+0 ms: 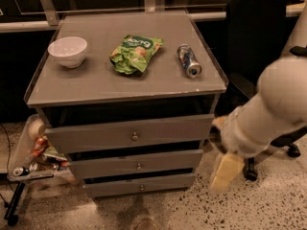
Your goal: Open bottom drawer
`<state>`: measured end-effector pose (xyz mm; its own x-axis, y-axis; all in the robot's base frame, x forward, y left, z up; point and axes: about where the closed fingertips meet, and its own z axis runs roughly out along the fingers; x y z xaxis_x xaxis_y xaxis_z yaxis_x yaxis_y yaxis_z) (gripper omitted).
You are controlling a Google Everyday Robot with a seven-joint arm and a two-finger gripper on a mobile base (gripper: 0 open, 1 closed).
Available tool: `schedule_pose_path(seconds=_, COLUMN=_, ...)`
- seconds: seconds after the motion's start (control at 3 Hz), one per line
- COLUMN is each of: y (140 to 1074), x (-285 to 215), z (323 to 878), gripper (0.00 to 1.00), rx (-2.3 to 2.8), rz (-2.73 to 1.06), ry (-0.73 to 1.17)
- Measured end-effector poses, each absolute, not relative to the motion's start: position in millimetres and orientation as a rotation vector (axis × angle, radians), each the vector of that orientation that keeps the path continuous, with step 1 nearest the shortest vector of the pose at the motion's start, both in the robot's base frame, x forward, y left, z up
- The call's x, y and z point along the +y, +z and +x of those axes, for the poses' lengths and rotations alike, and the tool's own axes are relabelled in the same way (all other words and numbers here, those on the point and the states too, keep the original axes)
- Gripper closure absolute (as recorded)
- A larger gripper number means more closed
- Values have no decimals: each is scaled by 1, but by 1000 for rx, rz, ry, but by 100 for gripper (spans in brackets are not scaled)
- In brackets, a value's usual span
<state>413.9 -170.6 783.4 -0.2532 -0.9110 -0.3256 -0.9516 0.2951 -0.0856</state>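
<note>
The bottom drawer point(140, 184) is the slimmest grey front, lowest of three in the grey cabinet, shut, with a small round knob point(141, 187) at its centre. Above it sit the mid-sized drawer point(137, 163) and the tallest top drawer point(132, 132). My white arm point(273, 109) reaches in from the right. The gripper point(225, 169), pale yellow, hangs low at the cabinet's right side, to the right of the bottom drawer and apart from its knob.
On the cabinet top point(96, 80) lie a white bowl point(67, 51), a green chip bag point(135, 53) and a can point(189, 60) on its side. A black office chair point(254, 42) stands to the right. A tray of snacks point(33, 152) sits at the left. The floor is speckled.
</note>
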Motion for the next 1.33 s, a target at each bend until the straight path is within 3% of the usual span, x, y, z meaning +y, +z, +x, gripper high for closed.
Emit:
schedule_pose_path(seconds=0.67, y=750, x=-170, z=397, gripper=0, rx=2290, rz=-1708, ry=216)
schedule_pose_path(seconds=1.33, y=623, x=-122, z=390, gripper=0, rx=2287, rz=-1614, ry=562)
